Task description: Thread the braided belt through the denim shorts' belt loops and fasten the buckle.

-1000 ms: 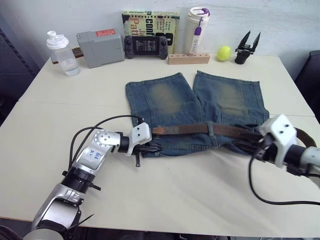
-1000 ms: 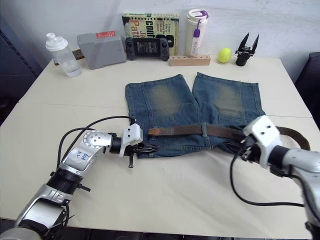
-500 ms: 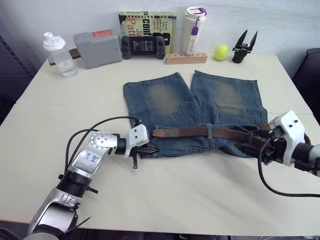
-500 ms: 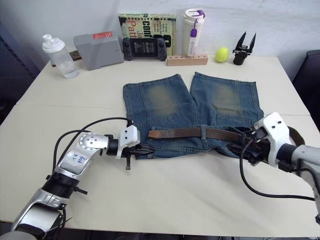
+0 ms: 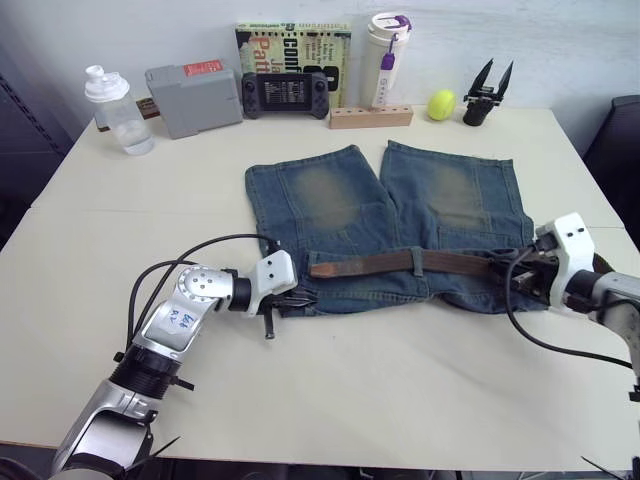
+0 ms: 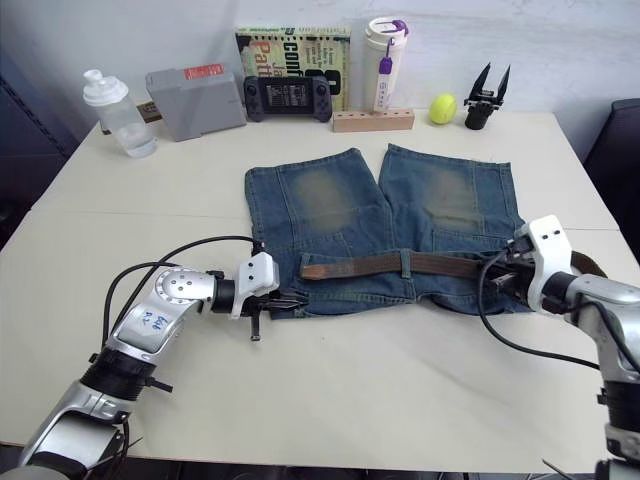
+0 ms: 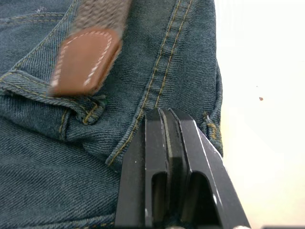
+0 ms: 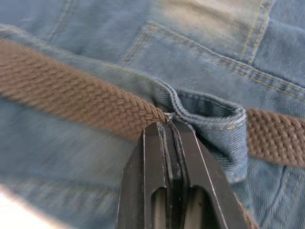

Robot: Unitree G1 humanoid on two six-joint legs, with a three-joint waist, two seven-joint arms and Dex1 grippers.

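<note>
The denim shorts (image 5: 330, 200) lie flat mid-table, waistband toward me. The braided belt (image 5: 455, 264) runs along the waistband under a centre belt loop (image 5: 416, 262), and its tan tip (image 7: 86, 59) rests on the denim at the left. My left gripper (image 5: 303, 298) is shut, its tips (image 7: 164, 112) resting on the waistband's left corner. My right gripper (image 5: 512, 277) is shut at the waistband's right end, and its tips (image 8: 167, 124) touch the belt beside another belt loop (image 8: 209, 114). The buckle is hidden.
Along the far edge stand a clear bottle (image 5: 110, 95), a grey box (image 5: 190, 95), a game controller (image 5: 285, 93), a book (image 5: 295, 45), a tumbler (image 5: 385, 55), a wooden block (image 5: 370, 116), a yellow ball (image 5: 440, 103) and a black claw (image 5: 485, 95).
My right gripper drew back to the right along the belt and went from open to shut. The belt tip slid slightly right. The left gripper stayed at the waistband corner.
</note>
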